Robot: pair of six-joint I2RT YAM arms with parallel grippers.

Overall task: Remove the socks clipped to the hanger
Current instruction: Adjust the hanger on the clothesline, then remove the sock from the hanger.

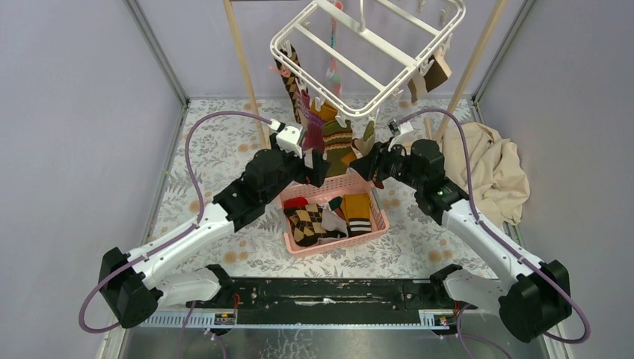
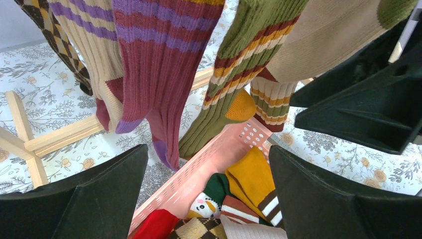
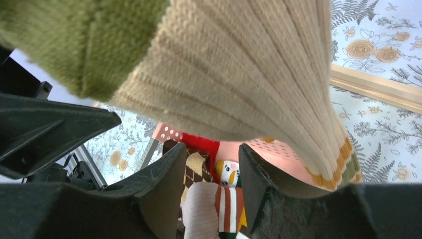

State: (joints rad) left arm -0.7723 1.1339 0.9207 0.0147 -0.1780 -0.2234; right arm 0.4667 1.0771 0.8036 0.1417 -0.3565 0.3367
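The white hanger [image 1: 366, 52] hangs at the top centre, with several socks [image 1: 329, 131] clipped along its near edge. My left gripper [image 1: 318, 168] is wide open just below their toes, nothing between its fingers. In the left wrist view [image 2: 209, 164] it looks forward and down past a maroon striped sock [image 2: 154, 74], a green striped sock [image 2: 234, 74] and a beige sock [image 2: 328, 35]. My right gripper [image 1: 364, 166] stands close beside the left one. It is open [image 3: 213, 149], with the beige sock [image 3: 239, 74] draped just above its fingers and not between them.
A pink basket [image 1: 374, 228] holding several loose socks sits on the floral table right under both grippers. The wooden rail frame [image 1: 247, 75] flanks the hanger. A beige cloth [image 1: 493, 168] lies at the right. Grey walls close in both sides.
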